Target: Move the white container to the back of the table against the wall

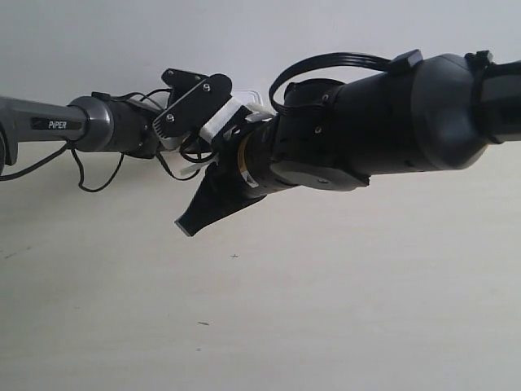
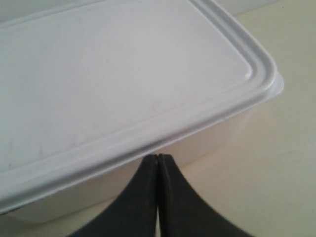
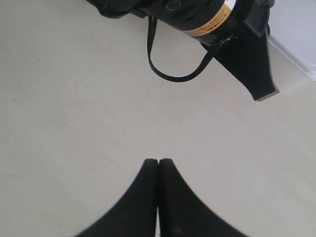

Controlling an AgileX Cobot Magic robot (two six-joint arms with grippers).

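The white container (image 2: 123,74) sits on the pale counter (image 2: 286,163) with its ridged lid (image 2: 247,74) snapped on, and it fills most of the left wrist view. The left end effector (image 2: 157,159) is clenched, its two black fingers pressed together with nothing between them. Their tips point at the container's side wall just under the lid's rim. Whether they touch the wall cannot be told.

The right end effector (image 3: 158,161) is clenched too, holding nothing, and hangs over bare counter, well apart from the box. Its camera shows the other arm's wrist with an orange band (image 3: 215,19), a black cable (image 3: 173,76) looping below it, and one dark finger (image 3: 249,64) just beside a corner of the container.

In the exterior view the two arms cross in front of the plain grey-white wall (image 1: 122,41). The arm at the exterior view's left (image 1: 81,126) is slim and grey. The arm at the exterior view's right (image 1: 407,114) is bulky and black, and its fingers angle down toward the counter. The arms hide most of the container there.
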